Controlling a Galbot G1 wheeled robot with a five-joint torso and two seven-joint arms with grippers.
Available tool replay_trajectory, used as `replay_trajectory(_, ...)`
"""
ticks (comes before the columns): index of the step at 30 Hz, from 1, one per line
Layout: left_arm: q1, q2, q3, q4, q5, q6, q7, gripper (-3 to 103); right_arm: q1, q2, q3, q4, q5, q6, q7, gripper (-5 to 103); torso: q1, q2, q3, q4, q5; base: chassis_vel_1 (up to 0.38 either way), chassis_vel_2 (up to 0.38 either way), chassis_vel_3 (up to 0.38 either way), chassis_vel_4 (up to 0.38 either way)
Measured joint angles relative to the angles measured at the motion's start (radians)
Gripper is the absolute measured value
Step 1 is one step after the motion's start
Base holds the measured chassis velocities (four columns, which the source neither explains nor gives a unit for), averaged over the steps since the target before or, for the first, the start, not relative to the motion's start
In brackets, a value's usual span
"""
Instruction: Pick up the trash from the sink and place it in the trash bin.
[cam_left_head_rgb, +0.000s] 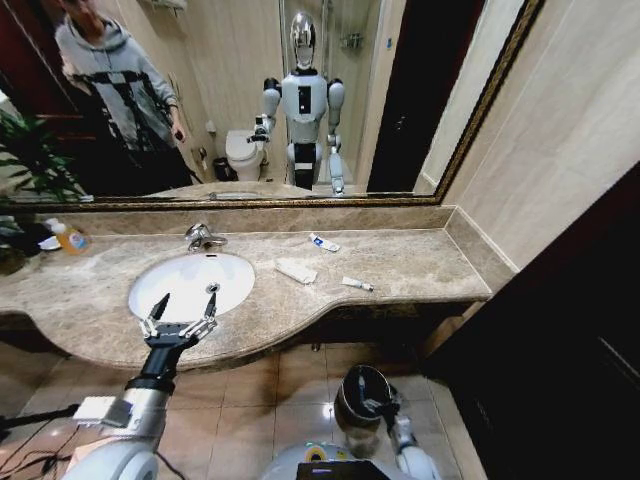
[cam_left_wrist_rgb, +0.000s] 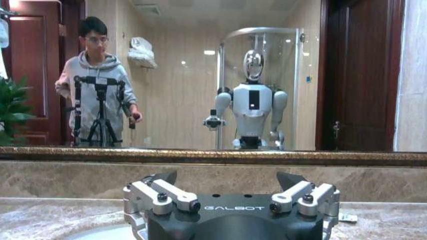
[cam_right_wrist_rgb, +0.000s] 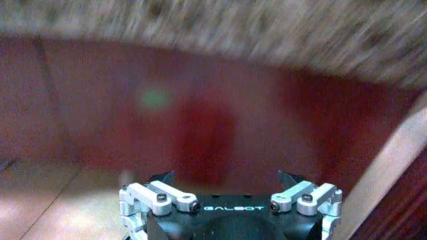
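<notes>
Nearest in the head view, the bin stands on the tiled floor below the counter's front edge, and the right gripper is seen low beside it, touching or just over its rim; whether anything is held there cannot be told from that view. In the right wrist view the right gripper is shown with its two dark fingertips spread apart and nothing between them, before a blurred dark red cabinet front under the counter's edge. Farther up, the left gripper is held over the counter's front edge at the near rim of the sink, its fingers spread wide and empty. The same spread is confirmed in the left wrist view, where the left gripper points toward the mirror and a strip of the back edge of the counter is seen. On the counter right of the sink lie the trash: a flat white packet nearest the basin, a small tube toward the front right, and a white-and-blue tube near the back edge. The faucet stands behind the basin, and a soap bottle sits at the counter's far left back corner.
</notes>
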Motion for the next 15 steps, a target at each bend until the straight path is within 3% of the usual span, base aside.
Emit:
replay_trajectory(3,0.000,0.000,0.000,0.000,0.000,0.000,0.000,100,-0.083,-0.005,0.012,0.152,0.065,0.020,0.031,100,0.000,0.000,0.000,-0.0001,0.0000,0.000,0.000,0.000,0.000)
replay_trajectory(4,0.000,0.000,0.000,0.000,0.000,0.000,0.000,100,-0.083,-0.005,0.012,0.152,0.065,0.020,0.031,100,0.000,0.000,0.000,-0.0001,0.0000,0.000,0.000,0.000,0.000)
replay_trajectory(7,0.000,0.000,0.000,0.000,0.000,0.000,0.000,100,-0.253,-0.006,0.035,0.420,0.164,0.018,0.013,100,0.000,0.000,0.000,-0.0001,-0.0003,0.000,0.000,0.000,0.000)
replay_trajectory(8,0.000,0.000,0.000,0.000,0.000,0.000,0.000,100,-0.253,-0.006,0.035,0.420,0.164,0.018,0.013,100,0.000,0.000,0.000,-0.0001,-0.0003,0.000,0.000,0.000,0.000)
replay_trajectory(10,0.000,0.000,0.000,0.000,0.000,0.000,0.000,100,-0.365,-0.005,0.041,0.616,0.204,0.013,-0.022,100,0.000,0.000,0.000,-0.0002,-0.0003,0.000,0.000,0.000,0.000)
replay_trajectory(13,0.000,0.000,0.000,0.000,0.000,0.000,0.000,100,-0.398,-0.001,0.042,0.708,0.239,0.012,-0.062,100,0.000,0.000,0.000,-0.0003,-0.0003,0.000,0.000,0.000,0.000)
replay_trajectory(15,0.000,0.000,0.000,0.000,0.000,0.000,0.000,100,-0.412,-0.001,0.037,0.809,0.309,-0.003,-0.170,100,0.000,0.000,0.000,-0.0001,-0.0002,0.000,0.000,0.000,0.000)
